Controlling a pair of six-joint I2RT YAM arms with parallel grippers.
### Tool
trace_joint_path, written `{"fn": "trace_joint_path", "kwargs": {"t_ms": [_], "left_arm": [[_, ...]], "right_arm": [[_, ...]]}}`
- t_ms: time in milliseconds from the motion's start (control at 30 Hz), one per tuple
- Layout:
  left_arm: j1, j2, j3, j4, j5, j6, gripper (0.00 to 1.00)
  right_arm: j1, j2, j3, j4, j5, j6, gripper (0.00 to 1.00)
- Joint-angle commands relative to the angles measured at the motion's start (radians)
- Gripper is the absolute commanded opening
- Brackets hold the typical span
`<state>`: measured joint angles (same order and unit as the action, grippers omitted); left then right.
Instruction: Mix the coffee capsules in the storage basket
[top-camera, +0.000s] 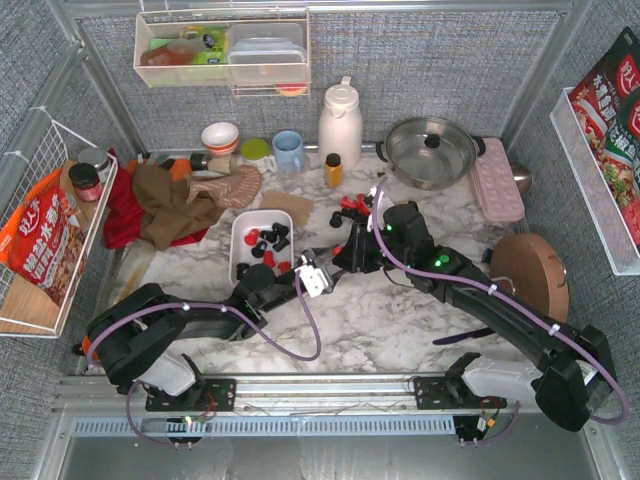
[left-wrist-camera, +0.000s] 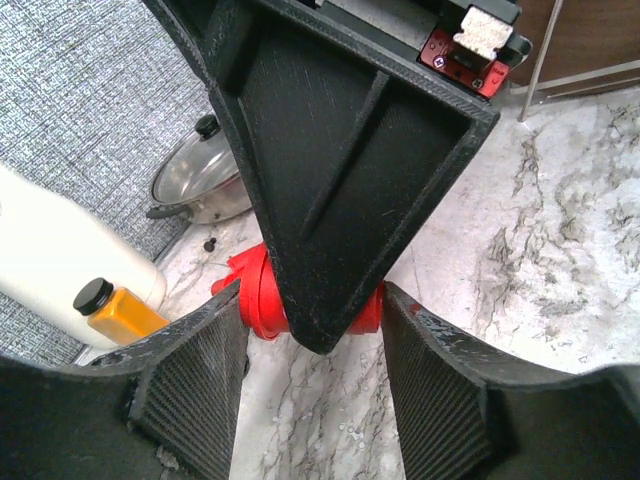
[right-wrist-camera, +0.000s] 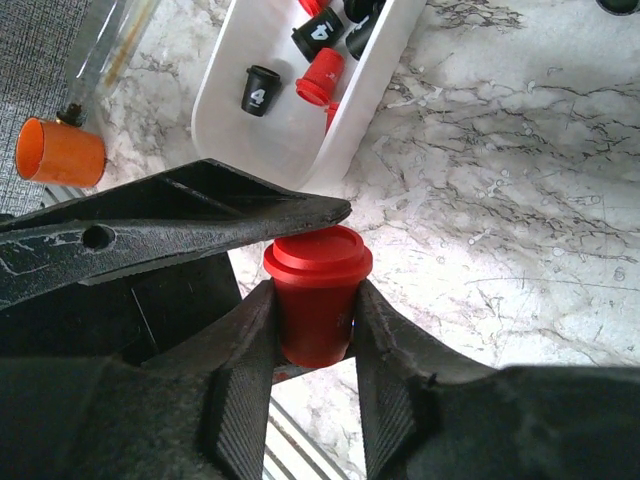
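The white storage basket sits left of centre with several red and black coffee capsules in it. It also shows in the right wrist view, with a black capsule and a red one. More capsules lie loose on the marble behind the grippers. My right gripper is shut on the sides of a red capsule. My left gripper meets it from the left. Its fingers close on the lid and base of the same capsule.
An orange-yellow bottle, a white thermos and a steel pot stand at the back. A pink tray and a round wooden board are on the right. Cloths lie on the left.
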<state>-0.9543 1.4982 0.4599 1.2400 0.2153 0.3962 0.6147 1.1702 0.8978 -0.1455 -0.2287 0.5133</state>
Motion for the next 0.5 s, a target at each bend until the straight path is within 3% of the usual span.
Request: {"fn": "trace_joint_path", "kwargs": {"t_ms": [0,267,467], "left_arm": [[-0.001,-0.003,-0.005,0.049,-0.014,0.014,0.59],[-0.001,-0.007,-0.045,0.068,-0.110,-0.038,0.53],[0.017,-0.015,-0.090,0.104,-0.328,-0.132,0.51]], "right_arm": [[0.001,0.000,0.013,0.004,0.010,0.003,0.43],[0.001,-0.027,0.051,-0.085,0.123,-0.043,0.58],[-0.002,-0.033,0.069,-0.132,0.278,-0.115,0.59]]}}
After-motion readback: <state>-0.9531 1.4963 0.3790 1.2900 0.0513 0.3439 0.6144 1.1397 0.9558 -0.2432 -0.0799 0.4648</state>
